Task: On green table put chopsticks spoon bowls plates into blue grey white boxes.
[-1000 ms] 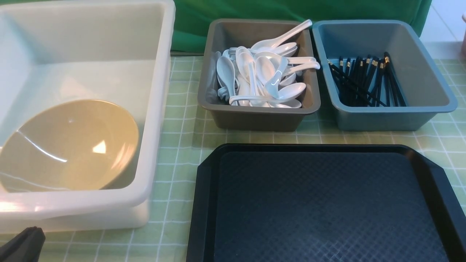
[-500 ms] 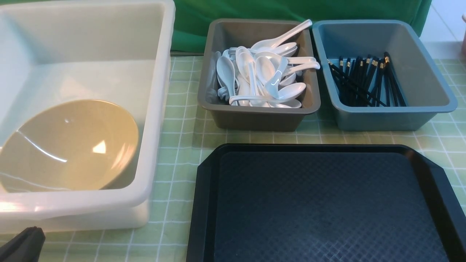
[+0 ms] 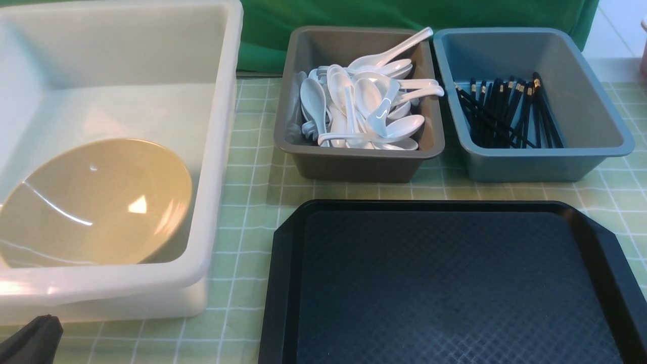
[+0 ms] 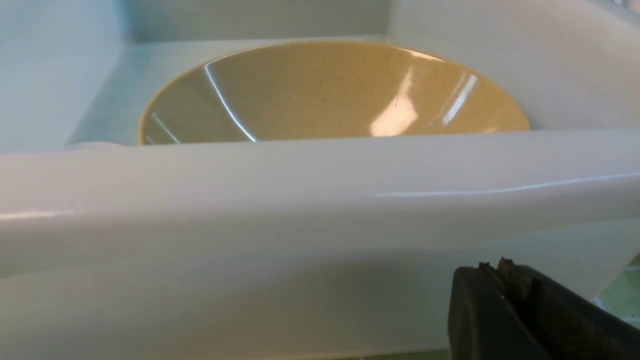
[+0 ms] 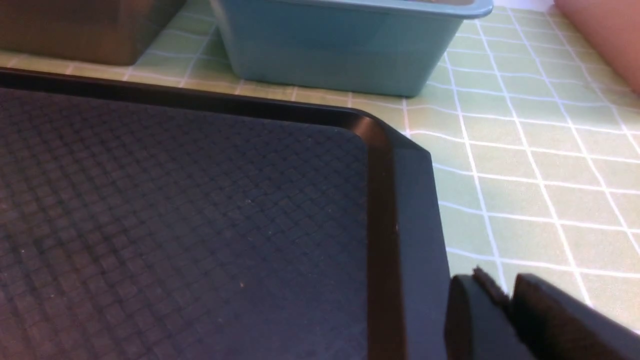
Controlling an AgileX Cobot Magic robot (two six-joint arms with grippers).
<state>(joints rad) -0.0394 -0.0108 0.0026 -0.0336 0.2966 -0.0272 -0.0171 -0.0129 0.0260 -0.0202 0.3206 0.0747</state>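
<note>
The olive-tan bowl (image 3: 96,202) lies tilted in the big white box (image 3: 217,151); it also shows in the left wrist view (image 4: 330,90) behind the box's near wall (image 4: 300,200). Several white spoons (image 3: 364,101) fill the grey box (image 3: 354,164). Black chopsticks (image 3: 505,114) lie in the blue box (image 3: 536,162). No white plates show. My left gripper (image 3: 35,338) is shut and empty, low before the white box, and shows in its wrist view (image 4: 500,270). My right gripper (image 5: 500,290) is part open and empty by the tray's corner, out of the front view.
A black textured tray (image 3: 450,283) lies bare on the green table (image 3: 252,202) in front of the grey and blue boxes; its corner shows in the right wrist view (image 5: 390,165). A pinkish object (image 5: 605,30) stands at the far right.
</note>
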